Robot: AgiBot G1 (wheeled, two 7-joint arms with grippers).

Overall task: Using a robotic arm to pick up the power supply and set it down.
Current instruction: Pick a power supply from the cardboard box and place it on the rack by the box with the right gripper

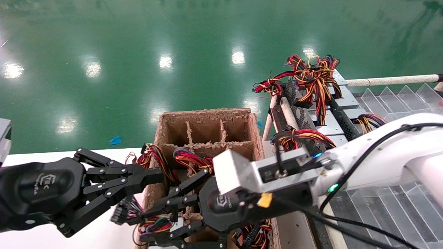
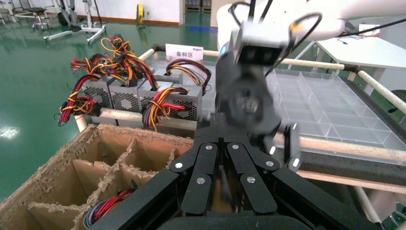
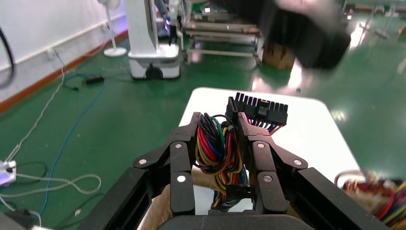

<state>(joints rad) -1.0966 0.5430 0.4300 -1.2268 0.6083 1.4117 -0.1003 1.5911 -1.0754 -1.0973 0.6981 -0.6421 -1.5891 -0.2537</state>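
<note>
My right claw (image 3: 218,143) is clamped on a wire bundle (image 3: 220,148) over the cardboard box (image 1: 207,131) (power supply body hidden); I'd lift slowly. Left claw (image 1: 152,176) is closed beside it, empty.

Bright overhead lamps throw white glare spots across the glossy green floor (image 1: 138,52). In the wrist views, the near arm housings smear with motion blur; backgrounds stay fairly sharp.

glossy white arm (image 1: 387,155), black logo-marked jaws
</note>
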